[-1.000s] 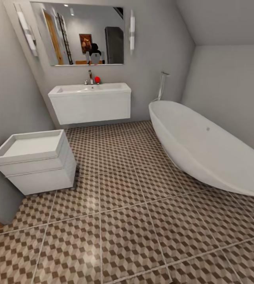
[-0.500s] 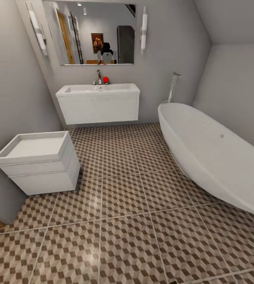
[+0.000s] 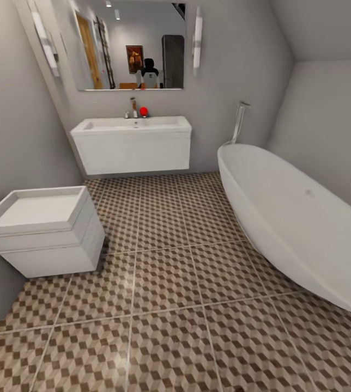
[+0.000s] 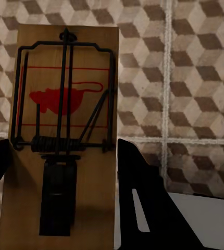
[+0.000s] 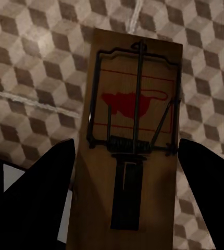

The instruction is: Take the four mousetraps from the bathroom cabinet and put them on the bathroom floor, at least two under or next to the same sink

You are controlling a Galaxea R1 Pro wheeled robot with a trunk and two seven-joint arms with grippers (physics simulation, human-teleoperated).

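From the head camera, the long white sink [image 3: 132, 144] hangs on the grey back wall under a mirror [image 3: 129, 46], its flat front plain and smooth. Right of the sink curves a glossy white oval bathtub [image 3: 295, 223]; left of and nearer than the sink stands a square-edged white drawer cabinet [image 3: 42, 231]. The bathroom floor [image 3: 170, 283] spreads from the sink in large cube-patterned tiles. In the left wrist view, the left gripper [image 4: 60, 166] points down over those tiles, its dark fingers clamped on either side of a flat wooden mousetrap [image 4: 65, 140] with black wire and a red mouse print. In the right wrist view, the right gripper [image 5: 125, 172] likewise grips a second mousetrap [image 5: 130, 135] above the tiles.
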